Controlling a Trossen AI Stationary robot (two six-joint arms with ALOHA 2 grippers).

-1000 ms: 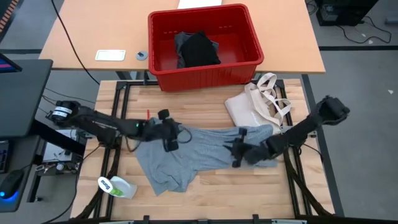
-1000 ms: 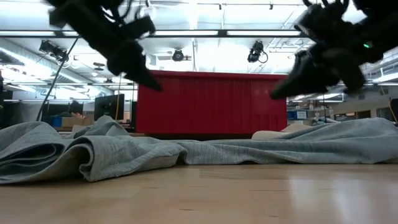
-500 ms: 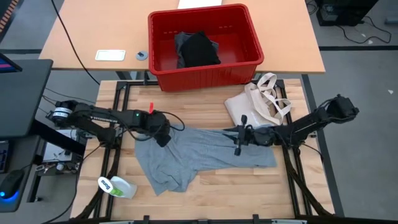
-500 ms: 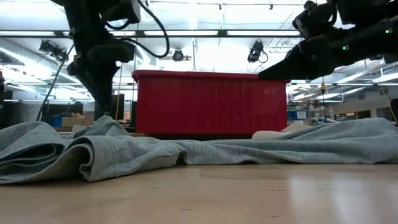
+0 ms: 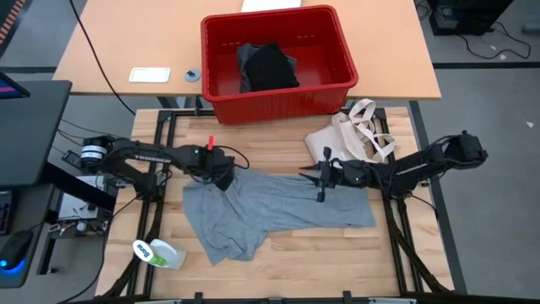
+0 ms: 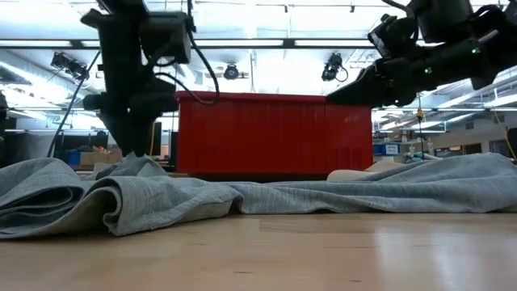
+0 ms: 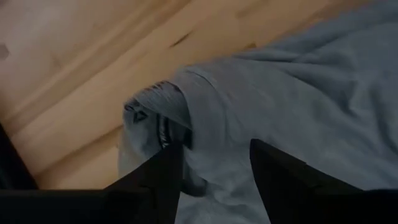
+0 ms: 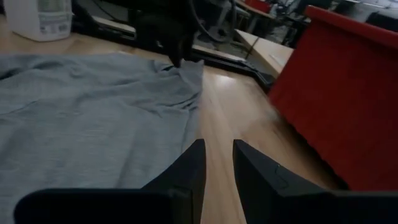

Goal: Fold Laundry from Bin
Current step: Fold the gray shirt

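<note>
Over the last second the left gripper (image 5: 222, 179) has swung from above the middle of the light grey T-shirt (image 5: 270, 211) back to its corner at about ten o'clock on the table (image 5: 278, 270) and come down towards it, while the right gripper (image 5: 319, 181) has pulled up off the cloth and now hangs well above the shirt's far edge at about two o'clock. The left wrist view shows the left fingers (image 7: 158, 177) spread above a bunched fold with a printed label; nothing is pinched yet. The right fingers (image 8: 186, 168) stand slightly apart, holding nothing. The likely failure is closing on several layers at once, or only on the label, so the corner lifts bunched or slips free. The shirt is crumpled along its near edge, which could drag. The bin (image 5: 278, 97), at twelve o'clock, holds a black garment (image 5: 272, 67).
</note>
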